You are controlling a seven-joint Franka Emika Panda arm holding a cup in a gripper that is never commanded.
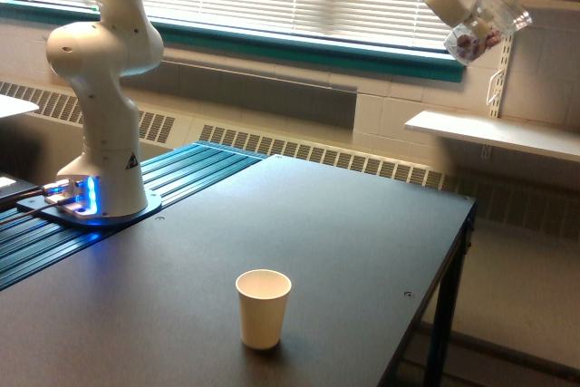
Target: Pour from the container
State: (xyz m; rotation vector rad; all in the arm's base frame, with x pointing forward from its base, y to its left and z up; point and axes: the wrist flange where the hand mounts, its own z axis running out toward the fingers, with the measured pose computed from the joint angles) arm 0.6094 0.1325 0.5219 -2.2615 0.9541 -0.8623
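The clear plastic cup [485, 23] hangs high at the exterior view's upper right, tilted, with small brownish pieces lying in its lower end. My gripper [467, 4] is shut on the cup, its fingers largely hidden behind the white hand. A white paper cup [263, 307] stands upright and looks empty near the front of the dark table [344, 224], far below and to the left of the held cup.
The arm's white base [100, 160] stands at the table's left on blue-lit ribbed rails. A white wall shelf [494, 133] sits below the held cup. Window blinds and a radiator grille run along the back wall.
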